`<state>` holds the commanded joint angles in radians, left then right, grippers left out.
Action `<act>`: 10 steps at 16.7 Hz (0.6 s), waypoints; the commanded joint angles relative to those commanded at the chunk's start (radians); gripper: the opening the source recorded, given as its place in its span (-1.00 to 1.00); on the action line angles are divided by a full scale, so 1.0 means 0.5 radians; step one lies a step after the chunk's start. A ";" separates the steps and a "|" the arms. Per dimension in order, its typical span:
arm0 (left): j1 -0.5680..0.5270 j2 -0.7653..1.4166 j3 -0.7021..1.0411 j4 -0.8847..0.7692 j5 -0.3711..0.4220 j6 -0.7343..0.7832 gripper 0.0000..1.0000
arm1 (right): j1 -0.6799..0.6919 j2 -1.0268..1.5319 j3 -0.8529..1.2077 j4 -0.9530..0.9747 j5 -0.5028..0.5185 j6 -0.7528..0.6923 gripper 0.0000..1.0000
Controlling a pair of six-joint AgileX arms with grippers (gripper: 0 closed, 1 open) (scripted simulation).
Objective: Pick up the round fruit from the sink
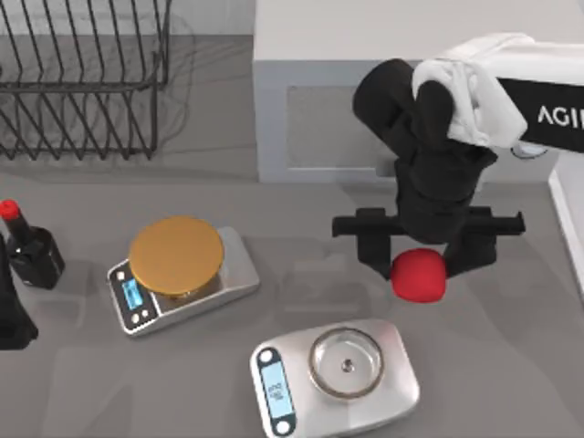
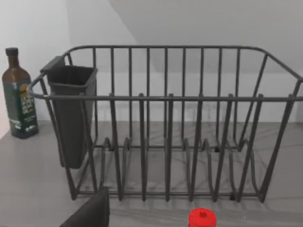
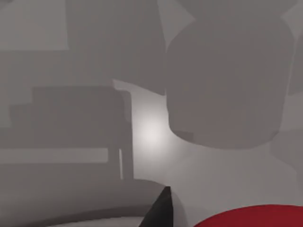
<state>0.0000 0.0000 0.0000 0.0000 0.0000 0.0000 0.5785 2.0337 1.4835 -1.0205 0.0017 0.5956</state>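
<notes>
The round fruit (image 1: 420,276), a smooth bright red ball, sits between the two black fingers of my right gripper (image 1: 422,263), just above the grey table and behind the silver scale. The fingers press on both of its sides, so the gripper is shut on it. In the right wrist view the round fruit (image 3: 251,218) shows as a red curve beside one dark fingertip (image 3: 161,212). My left arm (image 1: 11,315) is parked at the table's left edge. The sink is out of view.
A scale with an orange-brown disc (image 1: 178,255) stands left of centre, and a silver scale (image 1: 338,374) at the front. A dark bottle with a red cap (image 1: 26,248) stands far left. A wire dish rack (image 1: 82,82) fills the back left; a white block (image 1: 365,55) rises behind.
</notes>
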 joint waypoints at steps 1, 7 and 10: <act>0.000 0.000 0.000 0.000 0.000 0.000 1.00 | 0.000 0.000 0.000 0.000 0.000 0.000 -0.85; 0.000 0.000 0.000 0.000 0.000 0.000 1.00 | 0.000 0.000 0.000 0.000 0.000 0.000 0.06; 0.000 0.000 0.000 0.000 0.000 0.000 1.00 | 0.000 0.000 0.000 0.000 0.000 0.000 0.51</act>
<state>0.0000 0.0000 0.0000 0.0000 0.0000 0.0000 0.5785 2.0337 1.4835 -1.0205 0.0017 0.5956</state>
